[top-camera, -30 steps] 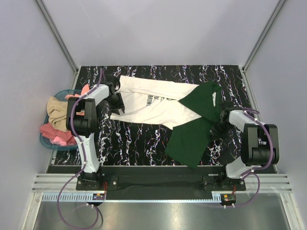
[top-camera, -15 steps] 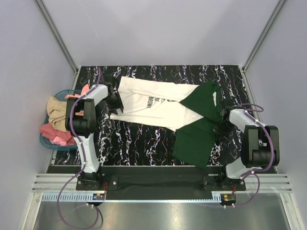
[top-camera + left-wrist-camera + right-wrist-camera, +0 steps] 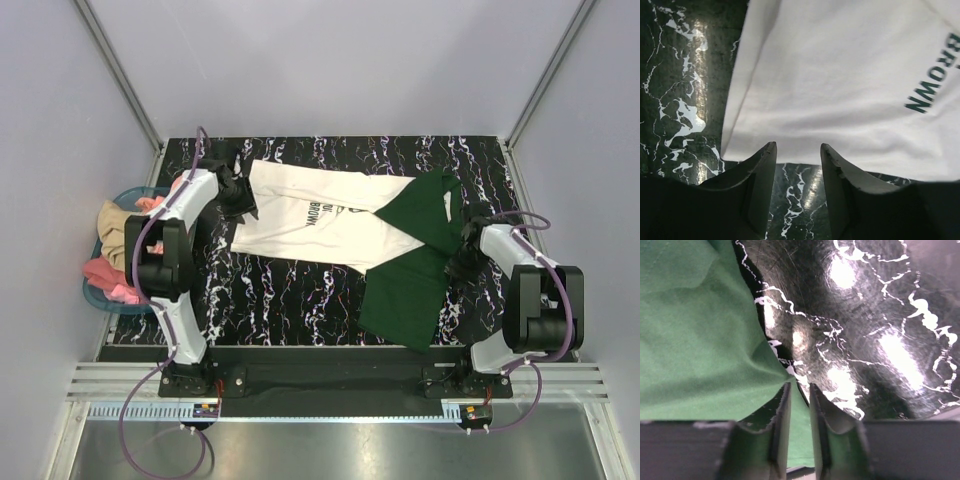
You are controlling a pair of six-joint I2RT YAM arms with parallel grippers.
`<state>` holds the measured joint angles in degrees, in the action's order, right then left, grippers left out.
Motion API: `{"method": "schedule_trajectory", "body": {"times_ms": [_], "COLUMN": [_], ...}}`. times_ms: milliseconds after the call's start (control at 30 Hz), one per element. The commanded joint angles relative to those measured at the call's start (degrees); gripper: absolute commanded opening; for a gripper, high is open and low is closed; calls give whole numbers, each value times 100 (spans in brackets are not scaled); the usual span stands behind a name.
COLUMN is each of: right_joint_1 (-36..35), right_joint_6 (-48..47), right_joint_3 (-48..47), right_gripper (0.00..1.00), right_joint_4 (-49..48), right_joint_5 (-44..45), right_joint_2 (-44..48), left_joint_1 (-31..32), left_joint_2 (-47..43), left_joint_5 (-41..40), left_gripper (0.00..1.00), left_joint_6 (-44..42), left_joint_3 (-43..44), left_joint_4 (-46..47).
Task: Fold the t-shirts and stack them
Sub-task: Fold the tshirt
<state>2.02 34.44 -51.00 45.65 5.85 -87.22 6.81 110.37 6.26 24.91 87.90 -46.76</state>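
Top external view shows a black marbled mat (image 3: 285,300) with both shirts spread flat on it. The cream-white t-shirt (image 3: 320,220) lies across the mat's far left and middle, its dark lettering (image 3: 932,75) ending in "BROWN". The dark green t-shirt (image 3: 405,290) covers the mat's right half, running from the far side down toward the near edge. The two shirts overlap right of the mat's middle. The left gripper (image 3: 797,147) sits at the mat's far left, above the cream shirt's left edge. In the left wrist view its jaws stand well apart over the cream cloth, and the cloth's hem crosses the view between them, just behind the fingertips. The right gripper (image 3: 799,386) is low at the mat's right side, at the green shirt's right edge. In the right wrist view its jaws are parted by a narrow gap, and a pointed bit of green cloth runs into that gap without looking squeezed. Beyond the mat's left edge stands a blue basket (image 3: 98,300) holding pink and tan clothes.
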Motion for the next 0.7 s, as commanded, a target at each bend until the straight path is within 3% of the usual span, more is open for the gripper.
{"method": "schedule_trajectory", "body": {"times_ms": [0,133,333,467,567,667], "right_joint_1": [9,9,9,9,9,9], "right_joint_6": [46,-59,-1113,-1658,-1302,-836], "right_joint_3": [-357,-734,-911,-982,-1227,-1158], "right_gripper": [30,36,49,56,58,59], "right_joint_4": [400,402,-740,-1311,-1112,-1416], "right_joint_5": [118,-56,-917,-875,-437,-576], "right_joint_2": [319,592,329,109,-355,-445], "left_joint_1": [215,321,620,804,840,848], "left_joint_2": [-577,-762,-990,-1131,-1315,-1369], "left_joint_5": [331,1023,1403,1562,1632,1633], "left_gripper": [46,47,49,49,49,49], "left_joint_6": [-153,-30,-91,-170,-197,-197], "left_joint_3": [368,412,369,123,-158,-387], "left_joint_4": [-26,35,80,132,220,352]}}
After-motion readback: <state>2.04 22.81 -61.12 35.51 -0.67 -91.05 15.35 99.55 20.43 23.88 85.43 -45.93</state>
